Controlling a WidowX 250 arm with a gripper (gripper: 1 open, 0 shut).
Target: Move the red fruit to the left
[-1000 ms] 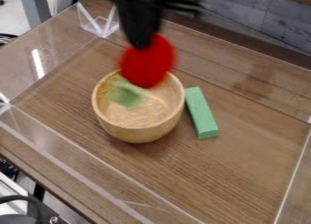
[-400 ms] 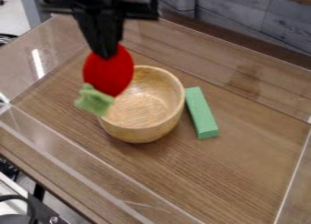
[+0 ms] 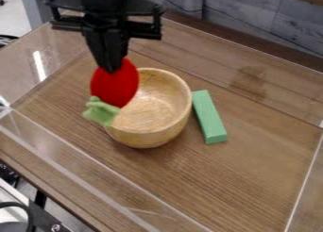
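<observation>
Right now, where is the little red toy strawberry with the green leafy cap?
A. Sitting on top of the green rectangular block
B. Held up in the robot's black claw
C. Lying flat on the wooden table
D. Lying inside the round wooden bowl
B: the black claw is shut on the little red toy strawberry, which hangs at the left rim of the round wooden bowl.

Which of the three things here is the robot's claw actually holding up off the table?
The red fruit, hanging from the gripper at the wooden bowl's left rim. The bowl and green block rest on the table.
</observation>
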